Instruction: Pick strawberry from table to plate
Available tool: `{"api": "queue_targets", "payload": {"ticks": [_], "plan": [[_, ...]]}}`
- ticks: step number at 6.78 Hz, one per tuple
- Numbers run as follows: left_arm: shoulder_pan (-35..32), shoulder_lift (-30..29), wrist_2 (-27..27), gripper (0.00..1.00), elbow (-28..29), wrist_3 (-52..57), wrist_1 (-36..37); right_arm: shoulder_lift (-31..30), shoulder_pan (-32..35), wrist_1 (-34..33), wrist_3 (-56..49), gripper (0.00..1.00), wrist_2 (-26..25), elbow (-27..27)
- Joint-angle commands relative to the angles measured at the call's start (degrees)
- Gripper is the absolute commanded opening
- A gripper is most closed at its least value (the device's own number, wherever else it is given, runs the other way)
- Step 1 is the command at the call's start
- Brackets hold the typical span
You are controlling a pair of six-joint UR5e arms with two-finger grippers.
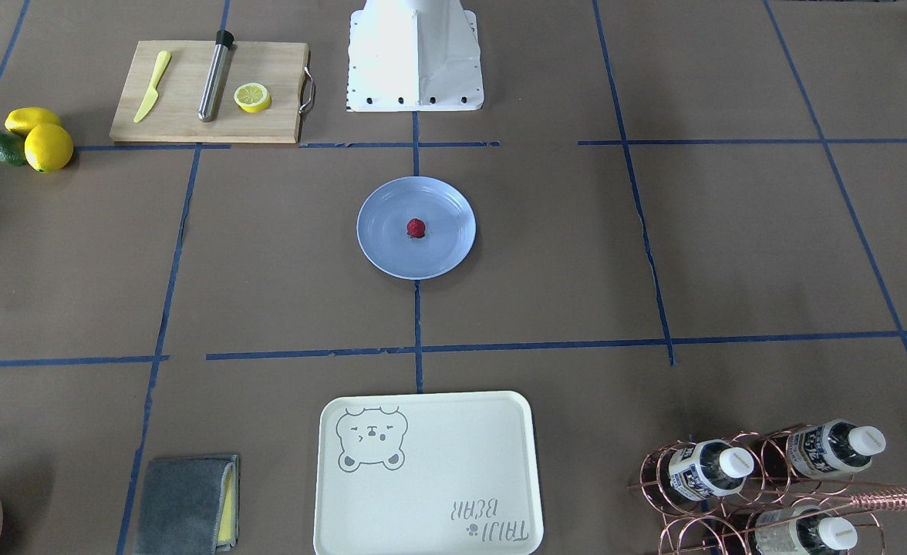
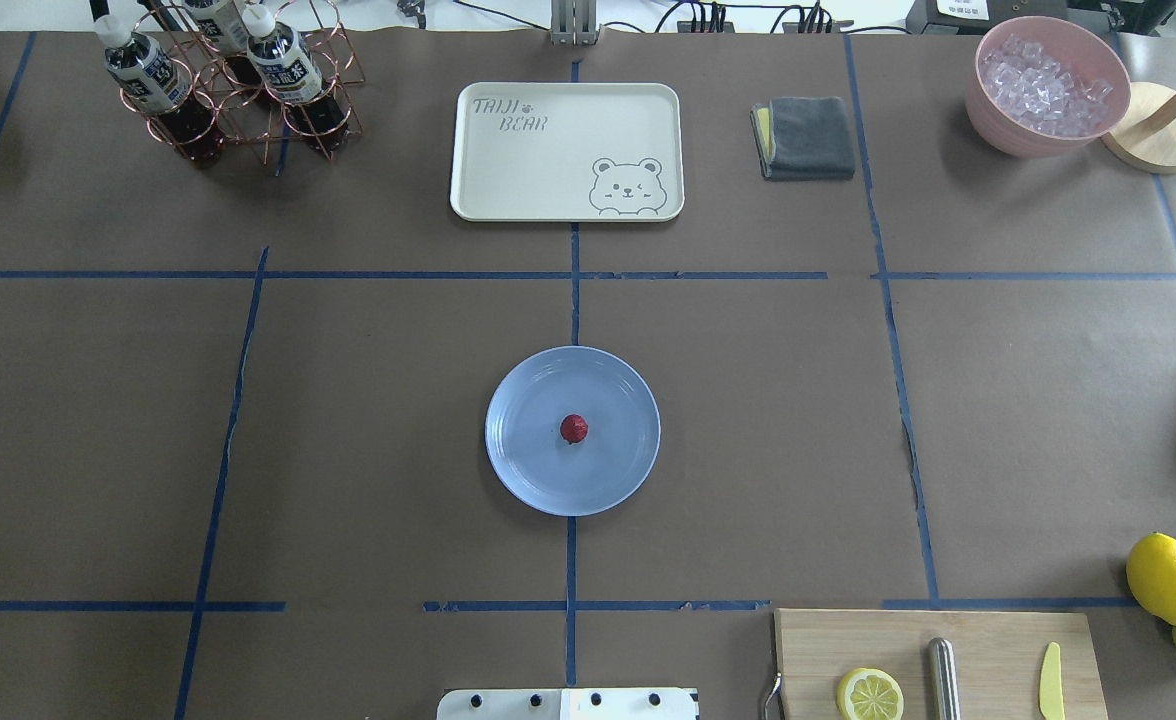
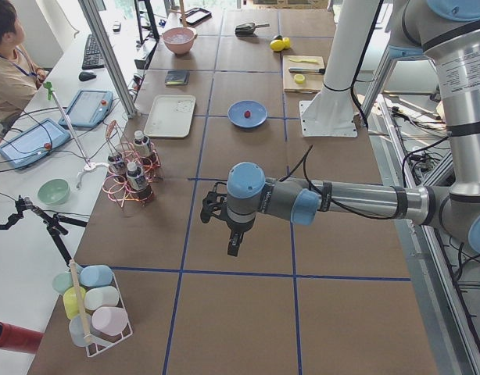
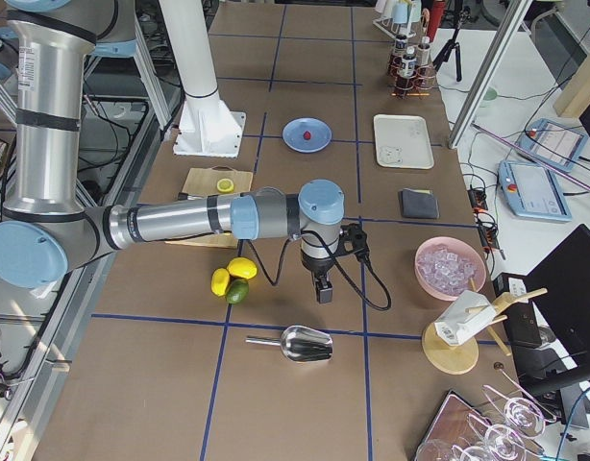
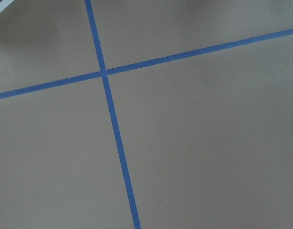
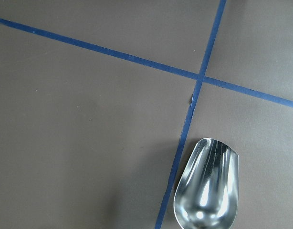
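Already home, by the look of it: find the strawberry [image 2: 574,428] resting near the middle of the plate [image 2: 528,465], touching only the plate's smooth floor and well inside the raised rim. Read the plate as lying flat on the table [image 2: 348,420], astride the centre tape line and well apart from the cream tray [image 2: 518,150] beyond it.

Judge the placing done, and so treat the step in hand as a hands-off one: leave berry and plate alone and bring nothing over them.

Look outward for the arms and see neither in the overhead view, and only part of the left one at the front view's right edge. Find the left gripper [image 3: 234,248] in full only in the left side view, hanging over brown paper near the bottle rack [image 3: 130,176], far from the plate. Cannot tell the width of its opening, but see no load in it. See only paper and tape through its wrist camera. Find the right gripper [image 4: 323,291] only in the right side view, pointing down just beside the lemons [image 4: 235,274], with a metal scoop [image 4: 300,342] near below. Cannot tell its opening either.

To finish well, hold both arms out at the table's ends, move slowly if at all, and avoid low sweeps across the centre. Mind the lemons and scoop on the right: easily knocked, apt to roll. Expect the same of a small round berry on slick plastic, so spare the table any jolt.
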Motion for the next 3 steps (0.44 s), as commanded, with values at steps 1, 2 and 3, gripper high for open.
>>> {"api": "queue_targets", "payload": {"ticks": [1,2,3], "plan": [[-1.1,0.7,-1.1,1.0,-5.2,0.2,5.5,-1.1,0.0,0.1,0.0,1.0,0.4,-0.1],[-1.9,1.3,-0.9,1.0,-6.9,0.7,8.5,-1.1,0.0,0.3,0.0,1.0,0.5,-0.1],[-2.5,2.3,-0.8,1.0,-5.5,2.3,8.3,-1.4,0.0,0.2,0.1,1.0,0.8,0.0]]}}
